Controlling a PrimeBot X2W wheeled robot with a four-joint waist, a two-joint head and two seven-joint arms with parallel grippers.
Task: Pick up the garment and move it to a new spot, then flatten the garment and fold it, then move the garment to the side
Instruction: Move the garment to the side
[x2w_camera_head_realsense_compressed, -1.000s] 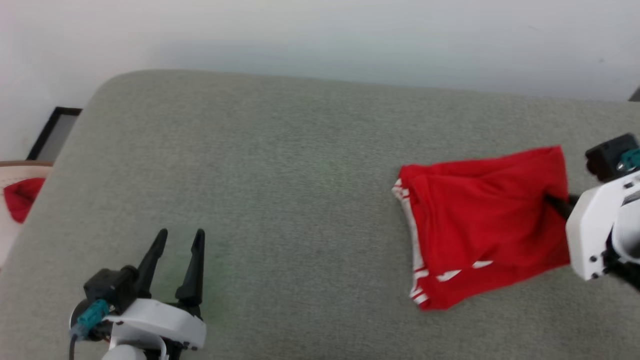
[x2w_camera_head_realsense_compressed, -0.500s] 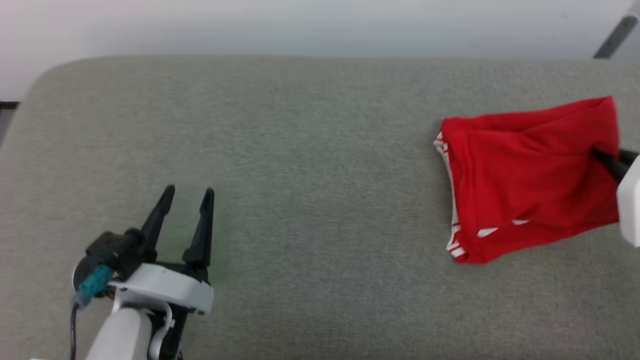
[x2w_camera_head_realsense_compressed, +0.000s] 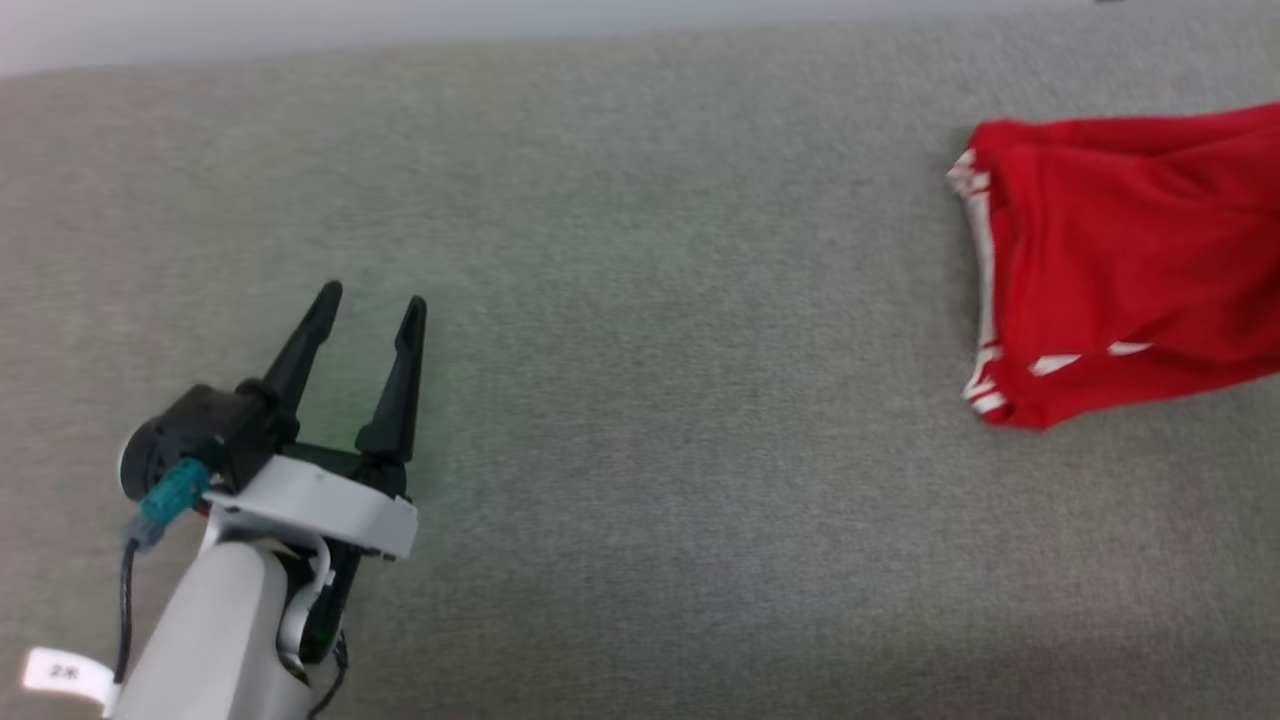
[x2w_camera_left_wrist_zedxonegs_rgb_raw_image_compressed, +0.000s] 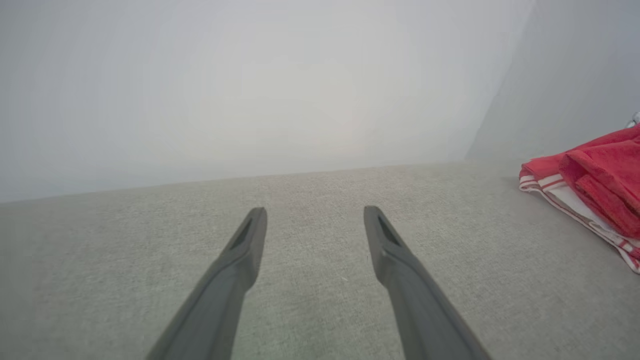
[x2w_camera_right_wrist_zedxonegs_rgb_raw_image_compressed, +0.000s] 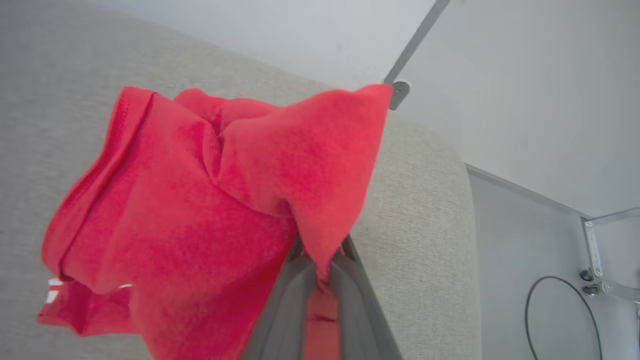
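Red jersey cloth bunches up in my right gripper (x2w_camera_right_wrist_zedxonegs_rgb_raw_image_compressed: 322, 265): in the right wrist view my two dark fingers stand close together, pinched on a fold of the garment (x2w_camera_right_wrist_zedxonegs_rgb_raw_image_compressed: 200, 210), and the fabric spreads away from them in loose creases over the grey fabric cushion (x2w_camera_right_wrist_zedxonegs_rgb_raw_image_compressed: 425, 225). A sliver of white shows at the garment's far lower corner. In the head view the garment (x2w_camera_head_realsense_compressed: 1120, 270) sits at the right side of the cushion (x2w_camera_head_realsense_compressed: 640, 450), cut off by the picture's right edge, with its red-and-white striped trim on the edge facing my left arm.

My left gripper (x2w_camera_head_realsense_compressed: 372, 297) is well apart from it, at the lower left of the head view. The pale forearm (x2w_camera_head_realsense_compressed: 215, 640) rises from the bottom edge and tilts a little to the right, and the fingers point up the view, spread wide with nothing between them. In the left wrist view those fingers (x2w_camera_left_wrist_zedxonegs_rgb_raw_image_compressed: 250, 245) reach out low above the cushion (x2w_camera_left_wrist_zedxonegs_rgb_raw_image_compressed: 320, 300) toward a plain pale wall (x2w_camera_left_wrist_zedxonegs_rgb_raw_image_compressed: 250, 75), and the garment (x2w_camera_left_wrist_zedxonegs_rgb_raw_image_compressed: 600, 185) lies off to the right on the cushion.
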